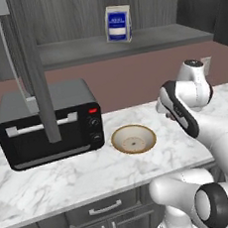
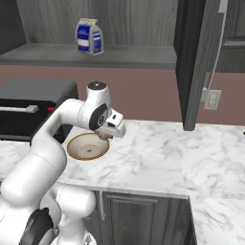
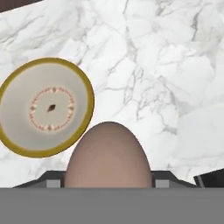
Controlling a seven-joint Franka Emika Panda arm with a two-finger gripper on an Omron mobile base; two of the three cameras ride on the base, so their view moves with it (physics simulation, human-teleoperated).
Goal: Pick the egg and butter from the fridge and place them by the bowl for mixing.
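The brownish-pink egg (image 3: 107,148) sits between my gripper's (image 3: 107,181) two dark fingertips, which are shut on it. In the hand view it hangs above the marble counter, just right of the tan bowl (image 3: 46,107). From the right base view the gripper (image 2: 105,135) hovers over the bowl's (image 2: 87,146) right rim, a bit of egg (image 2: 102,136) showing under the hand. The bowl (image 1: 133,139) stands beside the toaster oven, and the arm's wrist covers the gripper in the left base view. The wall cabinet's open grey door (image 2: 191,62) rises at the right. The butter is out of view.
A black toaster oven (image 1: 47,125) stands left of the bowl on the marble counter (image 1: 68,180). A blue-and-white carton (image 1: 118,24) rests on the back shelf. The wall cabinet's door (image 1: 31,70) hangs in front of the oven. Bare marble stretches right of the bowl (image 2: 158,153).
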